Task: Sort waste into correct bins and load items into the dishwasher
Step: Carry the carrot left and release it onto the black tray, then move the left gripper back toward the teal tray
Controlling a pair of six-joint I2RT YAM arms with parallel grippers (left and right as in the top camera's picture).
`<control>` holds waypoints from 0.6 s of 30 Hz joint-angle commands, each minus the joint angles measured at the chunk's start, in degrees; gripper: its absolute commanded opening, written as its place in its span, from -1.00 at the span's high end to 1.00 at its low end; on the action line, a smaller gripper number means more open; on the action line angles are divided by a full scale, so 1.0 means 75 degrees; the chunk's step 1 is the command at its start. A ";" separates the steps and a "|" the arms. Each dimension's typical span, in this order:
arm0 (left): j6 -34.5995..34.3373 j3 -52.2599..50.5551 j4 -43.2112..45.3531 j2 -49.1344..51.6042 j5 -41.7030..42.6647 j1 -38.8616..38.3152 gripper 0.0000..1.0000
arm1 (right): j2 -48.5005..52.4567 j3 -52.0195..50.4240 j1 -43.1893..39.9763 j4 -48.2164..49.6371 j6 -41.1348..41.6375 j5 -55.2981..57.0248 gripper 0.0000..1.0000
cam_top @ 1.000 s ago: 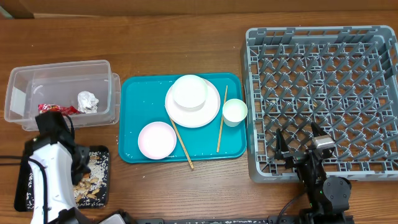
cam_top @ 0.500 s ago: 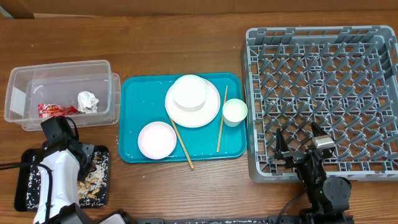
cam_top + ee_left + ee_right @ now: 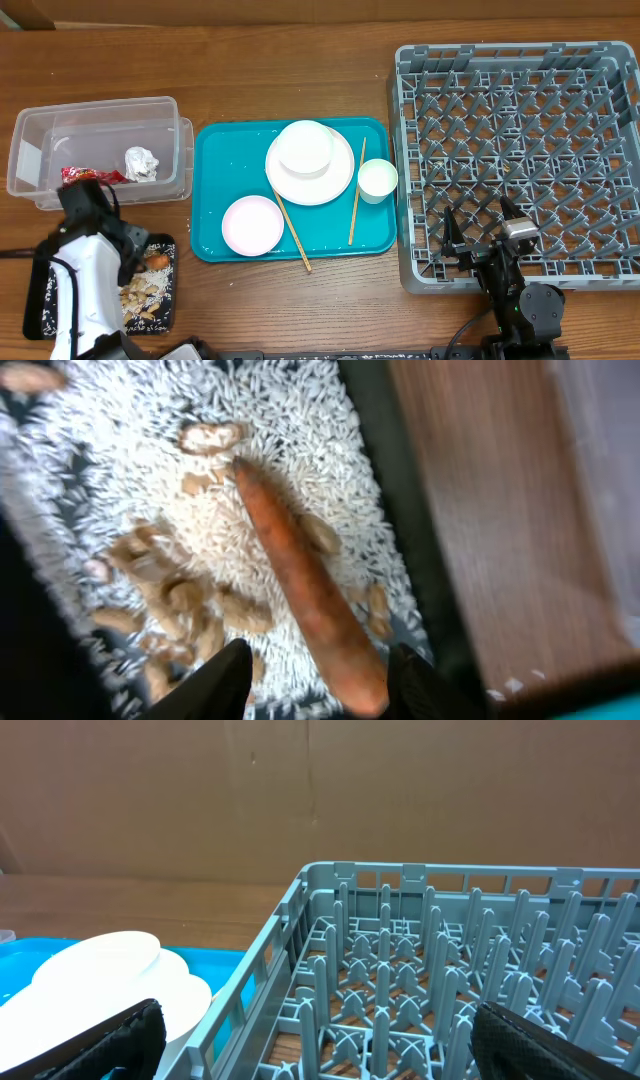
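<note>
My left gripper (image 3: 325,680) is open low over the black food-waste tray (image 3: 172,290). An orange-brown sausage-like piece (image 3: 300,570) lies on the rice between its fingers, touching the right one. In the overhead view the piece (image 3: 158,262) shows beside the left gripper (image 3: 138,252). The teal tray (image 3: 215,170) holds a white plate (image 3: 318,185) with a bowl (image 3: 305,147) on it, a pink plate (image 3: 252,224), a white cup (image 3: 377,179) and two chopsticks (image 3: 292,232). My right gripper (image 3: 480,215) is open and empty over the front left part of the grey dish rack (image 3: 520,150).
A clear plastic bin (image 3: 100,105) at the left holds a red wrapper (image 3: 100,176) and a foil ball (image 3: 141,163). In the right wrist view the rack's pegs (image 3: 420,920) fill the front, and the white plate (image 3: 110,975) lies to the left.
My left arm has shifted a little back over the black tray, and the orange-brown piece now shows lying in the tray. The right arm has not moved.
</note>
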 commanded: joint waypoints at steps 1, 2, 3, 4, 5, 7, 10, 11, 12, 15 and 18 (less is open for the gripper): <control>0.0303 0.1093 -0.0816 -0.0087 0.0181 0.0026 0.10 | -0.0090 -0.0082 0.0000 0.0044 -0.0029 -0.0032 -1.00; 0.0358 0.1335 -0.1119 -0.0087 0.0306 0.0026 0.11 | -0.0090 -0.0082 0.0000 0.0041 -0.0029 -0.0032 -1.00; 0.0568 0.1606 -0.1422 -0.0090 0.0554 0.0026 0.15 | -0.0090 -0.0082 0.0000 0.0041 -0.0029 -0.0032 -1.00; 0.0901 0.1824 -0.1635 -0.0090 0.0886 0.0023 0.18 | -0.0090 -0.0082 0.0000 0.0041 -0.0029 -0.0032 -1.00; 0.1440 0.2049 -0.1842 -0.0090 0.1413 0.0017 0.21 | -0.0090 -0.0082 0.0000 0.0041 -0.0029 -0.0032 -1.00; 0.2524 0.2320 -0.2101 -0.0096 0.2629 -0.0017 0.28 | -0.0090 -0.0082 0.0000 0.0041 -0.0029 -0.0032 -1.00; 0.3477 0.2503 -0.2387 -0.0105 0.4575 -0.0233 0.27 | -0.0090 -0.0082 0.0000 0.0041 -0.0029 -0.0032 -1.00; 0.3491 0.2509 -0.2445 -0.0105 0.4893 -0.0358 0.26 | -0.0090 -0.0082 0.0000 0.0041 -0.0029 -0.0032 -1.00; 0.3491 0.2515 -0.2498 -0.0105 0.5100 -0.0525 0.24 | -0.0090 -0.0082 0.0000 0.0041 -0.0029 -0.0032 -1.00; 0.3302 0.2515 -0.2541 -0.0105 0.5199 -0.1291 0.22 | -0.0090 -0.0082 0.0000 0.0041 -0.0029 -0.0032 -1.00; 0.2935 0.2515 -0.2407 -0.0105 0.5182 -0.2276 0.22 | -0.0090 -0.0082 0.0000 0.0041 -0.0029 -0.0032 -1.00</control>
